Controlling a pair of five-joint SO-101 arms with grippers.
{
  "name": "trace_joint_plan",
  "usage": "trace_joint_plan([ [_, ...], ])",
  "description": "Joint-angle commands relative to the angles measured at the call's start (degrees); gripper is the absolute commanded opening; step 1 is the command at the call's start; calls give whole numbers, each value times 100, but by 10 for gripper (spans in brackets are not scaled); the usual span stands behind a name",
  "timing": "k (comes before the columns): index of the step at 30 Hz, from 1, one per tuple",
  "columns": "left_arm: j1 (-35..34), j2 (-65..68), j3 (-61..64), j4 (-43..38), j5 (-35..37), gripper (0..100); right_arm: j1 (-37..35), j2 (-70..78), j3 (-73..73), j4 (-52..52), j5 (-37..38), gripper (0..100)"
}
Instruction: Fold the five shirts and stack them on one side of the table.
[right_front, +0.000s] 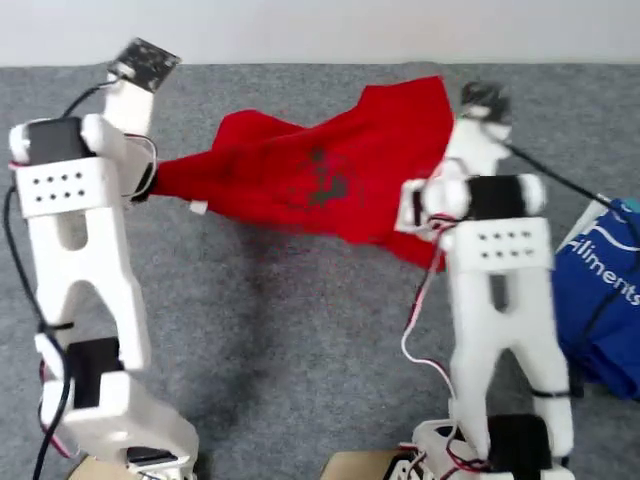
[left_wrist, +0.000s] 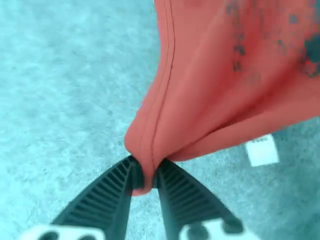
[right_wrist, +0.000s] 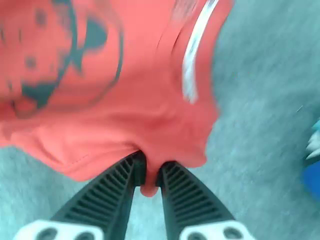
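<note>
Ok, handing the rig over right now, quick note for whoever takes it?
Left gripper: shut on one end of the red shirt.
Right gripper: shut on its opposite end.
The shirt is stretched between them over the table, unfolded.
A blue shirt lies by the right arm; unclear whether it is folded.
Done: nothing clearly folded.
To do: fold the red one, then stack.

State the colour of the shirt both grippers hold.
The shirt is red with a dark print; the high view shows it best.

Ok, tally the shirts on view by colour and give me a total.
Red shirt: 1, pinched by the left gripper and the right gripper.
Blue shirt: 1, lying on the table.
Total: 2 shirts.
</note>
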Motion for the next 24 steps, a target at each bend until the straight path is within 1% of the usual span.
trace_joint_plan([
  [1, -35, -853, -110, 114, 229, 2, 444, -576, -835, -154, 554, 9],
  [4, 211, -1503, -110, 62, 422, 2, 558, -954, -1248, -215, 888, 9],
  [10, 800, -2875, -110, -273, 993, 2, 558, -1798, -1952, -207, 1178, 9],
  [15, 809, -3921, -101, -905, 1354, 2, 576, -2563, -2470, -207, 1407, 8],
  [21, 800, -5073, -92, -1538, 1327, 2, 602, -3503, -2725, -400, 1705, 8],
  [24, 782, -5600, -92, -1820, 1310, 2, 945, -3978, -2725, -681, 1916, 8],
])
